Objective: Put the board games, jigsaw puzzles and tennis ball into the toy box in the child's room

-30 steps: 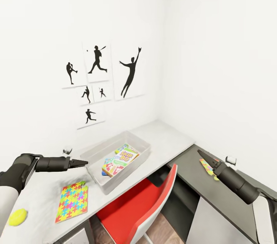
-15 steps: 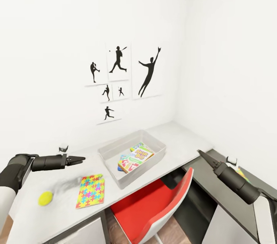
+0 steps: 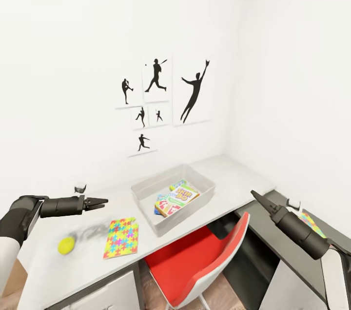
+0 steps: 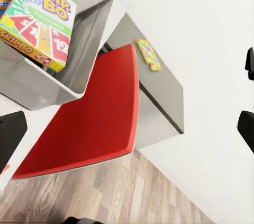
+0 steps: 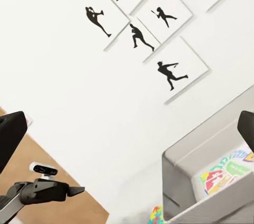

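The clear grey toy box (image 3: 146, 189) stands on the white table (image 3: 234, 178). It holds colourful board games (image 3: 177, 198), the top one a Skip-Bo box (image 4: 39, 20). One jigsaw puzzle (image 3: 121, 237) lies flat left of the box, with the yellow-green tennis ball (image 3: 66, 245) further left. A second puzzle (image 3: 310, 222) lies on the dark desk (image 3: 273, 237) to the right. My left gripper (image 3: 101, 201) hovers open and empty above the table, between ball and box. My right gripper (image 3: 257, 196) hangs open and empty over the dark desk's near corner.
A red chair (image 3: 195, 261) is tucked in under the table in front of the box. Small white cameras sit on my arms' wrists. Baseball silhouettes (image 3: 156, 100) hang on the wall behind. Wood floor (image 4: 106, 197) lies below.
The whole picture has shifted: the camera turned left, so the box, puzzle and ball sit further right in the view. Both arms hold the same pose relative to the camera.
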